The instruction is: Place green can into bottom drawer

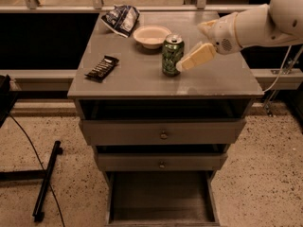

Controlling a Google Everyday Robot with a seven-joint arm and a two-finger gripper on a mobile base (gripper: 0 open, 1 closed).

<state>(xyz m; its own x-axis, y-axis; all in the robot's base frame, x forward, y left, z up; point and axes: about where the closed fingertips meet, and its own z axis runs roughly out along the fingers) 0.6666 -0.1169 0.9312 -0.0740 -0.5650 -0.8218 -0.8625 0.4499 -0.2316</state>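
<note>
Green can [172, 55] upright on cabinet top [213, 77], jaws beside it.

The white arm [258, 25] reaches in from the right of the green can [171, 56], sloping down towards it. The gripper [191, 46] hangs just right of the can, fingers [196, 56] spread apart, the lower fingertip beside the can's wall
</note>
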